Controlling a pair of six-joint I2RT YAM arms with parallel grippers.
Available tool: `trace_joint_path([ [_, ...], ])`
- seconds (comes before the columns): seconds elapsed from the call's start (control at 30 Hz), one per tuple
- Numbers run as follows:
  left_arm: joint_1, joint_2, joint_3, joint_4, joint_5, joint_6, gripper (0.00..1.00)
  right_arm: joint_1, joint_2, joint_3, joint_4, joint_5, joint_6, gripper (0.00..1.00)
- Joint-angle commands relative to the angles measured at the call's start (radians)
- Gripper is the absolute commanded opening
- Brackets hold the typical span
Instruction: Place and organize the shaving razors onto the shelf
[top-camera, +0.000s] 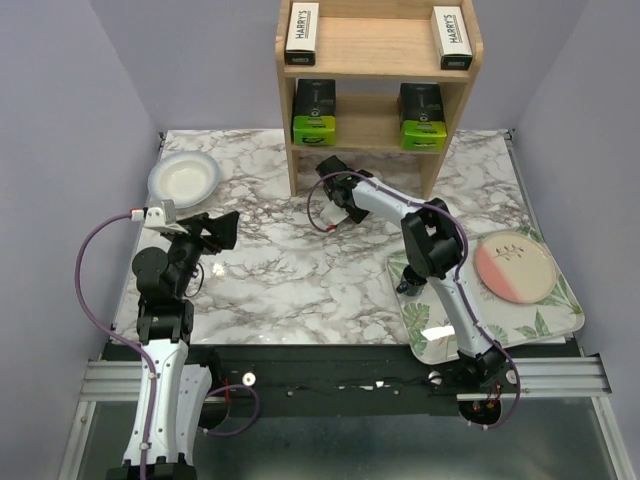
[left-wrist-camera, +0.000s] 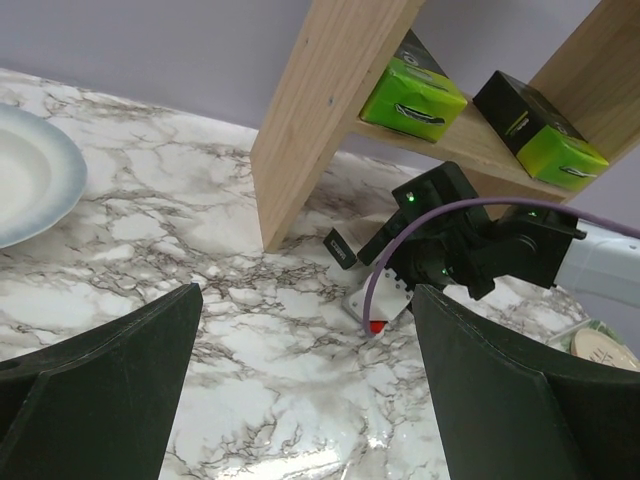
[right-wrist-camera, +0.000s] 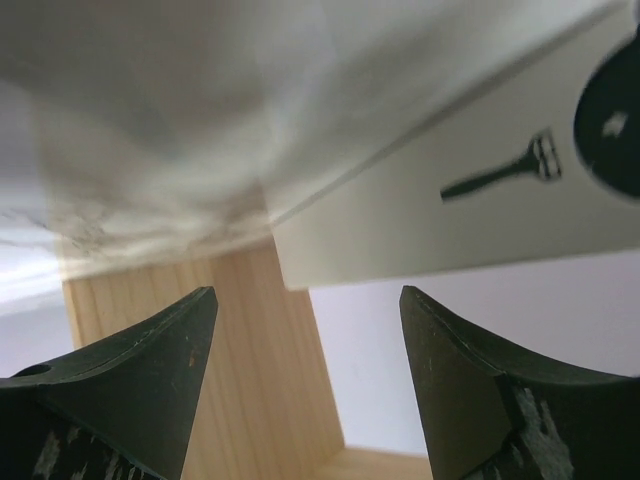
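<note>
- Light natural-wood two-tier shelf (top-camera: 462, 75) at the far edge of a white-and-grey marble desk (top-camera: 300, 285), backed by a lilac wall (top-camera: 200, 60).
- On the top tier, two slim white-and-dark "HARRY'S" boxes lying flat, the left box (top-camera: 301, 32) and the right box (top-camera: 452, 37) at opposite ends. Long axes front to back, dark ends toward the arms.
- On the lower tier, two black packs with lime-green ends, the left pack (top-camera: 314, 112) and the right pack (top-camera: 422, 116). Also lengthwise front to back, green ends facing forward.
- A third white box with a printed razor drawing (right-wrist-camera: 450, 180) fills the upper right of the right wrist view. Long axis slanting from lower left to upper right, close to the shelf's wooden upright; cannot tell whether it lies flat on the desk.
- Right arm's fingers (right-wrist-camera: 130, 390) spread wide with nothing between the tips, low at the foot of the shelf's left upright, the third box just beyond them.
- Left arm's fingers (left-wrist-camera: 100, 390) spread wide and empty, above the desk's left part, facing the shelf.
- Elsewhere: a round white bowl (top-camera: 184, 178) at the far left, and a leaf-patterned tray (top-camera: 560, 322) at the right carrying a pink-and-cream plate (top-camera: 515, 267).
</note>
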Motion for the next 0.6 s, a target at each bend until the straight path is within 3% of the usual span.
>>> trace_joint_path([
  [0.0, 0.013, -0.012, 0.003, -0.011, 0.025, 0.003, 0.95, 0.007, -0.006, 0.012, -0.186, -0.173, -0.039, 0.81],
  [0.07, 0.014, -0.012, 0.002, -0.011, 0.024, 0.001, 0.96, 0.007, -0.063, -0.006, -0.288, -0.280, -0.062, 0.80],
  [0.27, 0.016, -0.007, -0.015, 0.014, 0.027, -0.014, 0.96, 0.042, -0.242, -0.232, -0.346, -0.472, -0.138, 0.80],
  [0.37, 0.019, -0.007, -0.017, 0.015, 0.027, -0.014, 0.96, 0.105, -0.321, -0.278, -0.398, -0.593, -0.088, 0.80],
  [0.57, 0.027, 0.002, 0.002, -0.020, 0.027, 0.001, 0.96, 0.277, -0.420, -0.232, -0.511, -0.846, 0.192, 0.80],
])
